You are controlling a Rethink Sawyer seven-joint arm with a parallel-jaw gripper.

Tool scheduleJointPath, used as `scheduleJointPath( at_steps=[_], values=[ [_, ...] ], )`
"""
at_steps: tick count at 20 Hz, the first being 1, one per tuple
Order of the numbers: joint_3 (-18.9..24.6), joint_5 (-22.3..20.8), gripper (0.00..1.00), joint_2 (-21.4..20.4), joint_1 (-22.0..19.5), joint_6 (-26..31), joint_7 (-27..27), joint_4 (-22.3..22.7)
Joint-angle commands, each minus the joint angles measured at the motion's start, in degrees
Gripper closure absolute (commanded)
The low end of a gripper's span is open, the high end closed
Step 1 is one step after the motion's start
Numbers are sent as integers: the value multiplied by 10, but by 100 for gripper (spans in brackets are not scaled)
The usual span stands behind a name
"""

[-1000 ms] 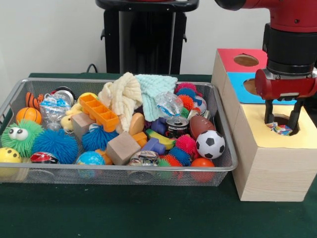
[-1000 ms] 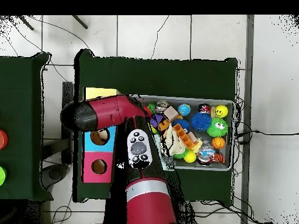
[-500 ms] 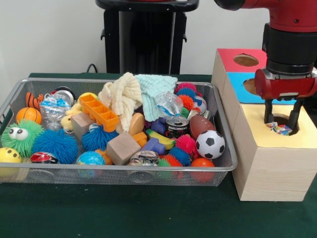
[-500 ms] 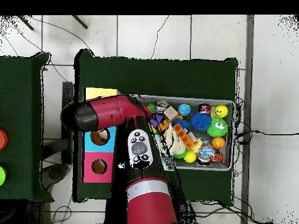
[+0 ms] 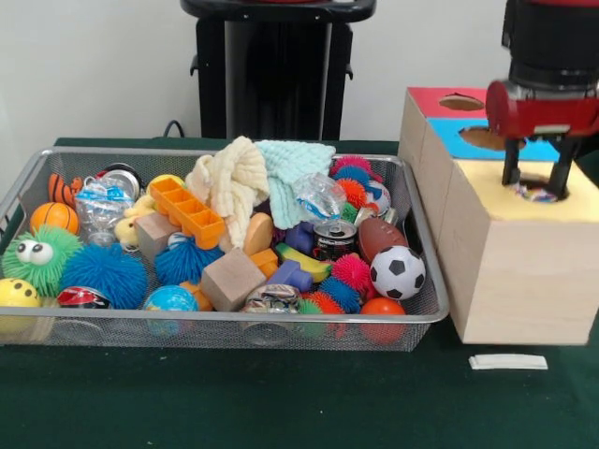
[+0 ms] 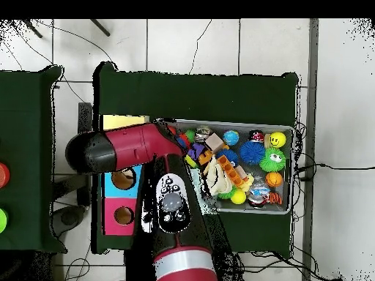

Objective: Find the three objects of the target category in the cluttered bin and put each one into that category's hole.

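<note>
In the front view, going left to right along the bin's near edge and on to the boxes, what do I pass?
Yellow smiley ball → blue spiky ball → tan wooden block → soccer ball → bin's right rim → yellow-topped box, with the gripper over its hole.

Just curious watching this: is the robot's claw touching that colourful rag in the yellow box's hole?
Cannot tell. In the front view the gripper hangs open over the hole, fingertips beside the rag, with no plain gap or contact. Overhead, the arm hides it.
</note>
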Motion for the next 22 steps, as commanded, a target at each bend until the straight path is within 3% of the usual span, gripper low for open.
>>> scheduleJointPath(
  at_steps=[1, 6, 7, 10, 12, 22],
  values=[
    [15, 41, 0, -114, 15, 114, 42, 57],
    [12, 20, 0, -108, 17, 112, 36, 53],
    [11, 17, 100, -107, 18, 111, 36, 51],
    [15, 25, 100, -107, 14, 94, 43, 59],
    [-6, -6, 100, -114, 44, 104, 45, 36],
    [5, 18, 100, -97, 41, 97, 46, 38]
  ],
)
